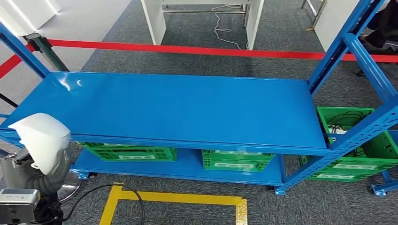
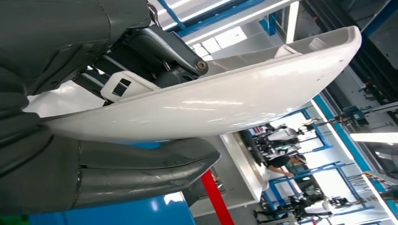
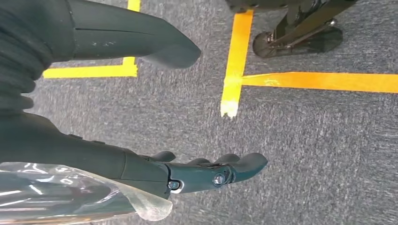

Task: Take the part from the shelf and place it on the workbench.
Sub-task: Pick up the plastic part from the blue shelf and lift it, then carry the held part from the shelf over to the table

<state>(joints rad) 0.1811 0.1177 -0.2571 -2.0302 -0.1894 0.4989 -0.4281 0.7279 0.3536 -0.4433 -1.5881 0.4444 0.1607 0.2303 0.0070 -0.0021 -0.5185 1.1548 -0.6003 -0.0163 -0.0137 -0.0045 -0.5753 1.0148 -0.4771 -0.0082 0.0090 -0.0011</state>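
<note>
My left hand (image 1: 47, 176) holds a white moulded plastic part (image 1: 41, 138) at the lower left of the head view, beside the front left corner of the blue shelf (image 1: 187, 108). Up close in the left wrist view, the part (image 2: 220, 101) is a long glossy white shell clamped between my thumb (image 2: 141, 171) and dark fingers (image 2: 155, 51). My right hand (image 3: 141, 108) hangs over grey carpet with its thumb and fingers apart and nothing in it.
The shelf's upper blue deck is bare. Green crates (image 1: 126, 153) sit on the lower deck, and another green crate (image 1: 356, 140) with cables stands at the right. Yellow floor tape (image 1: 173, 199) marks the carpet in front. A red barrier tape (image 1: 211, 50) runs behind.
</note>
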